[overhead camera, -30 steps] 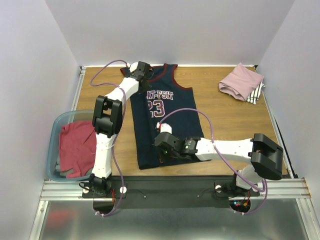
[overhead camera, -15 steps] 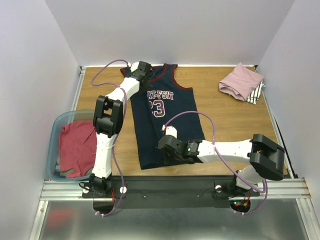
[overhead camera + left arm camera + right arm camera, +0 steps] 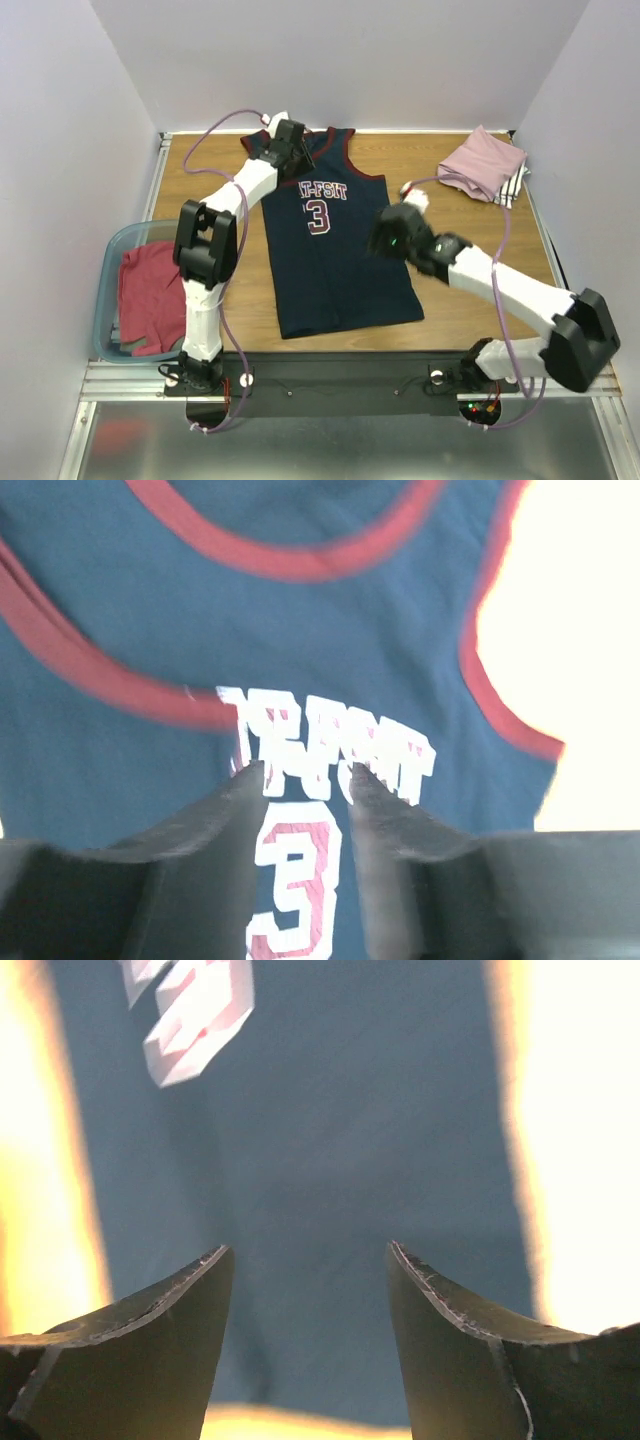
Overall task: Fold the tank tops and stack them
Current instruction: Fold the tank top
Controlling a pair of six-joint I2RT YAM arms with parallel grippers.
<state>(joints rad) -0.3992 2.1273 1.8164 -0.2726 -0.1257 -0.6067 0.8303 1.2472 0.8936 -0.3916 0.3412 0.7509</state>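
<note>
1. The navy jersey [image 3: 340,270] lies flat and front up in the middle of the table [image 3: 450,312], neck away from the arms, hem close to the near edge
2. Bare wood lies open on its right as far as the pink top [image 3: 483,160], which is folded on the striped top [image 3: 514,186] in the far right corner. A narrower strip on its left separates it from the tub [image 3: 112,260], which holds red tops [image 3: 150,295]
3. The left gripper [image 3: 287,137] is over the jersey's far left shoulder, jaws slightly apart and holding nothing. The right gripper [image 3: 385,238] hangs over the jersey's right edge, jaws spread wide and empty
4. Only the wrist views show those gaps, and only the top view shows the tub and the far tops
5. A second ago the right gripper was low over the hem and "23" showed; now only the "3" shows
</note>
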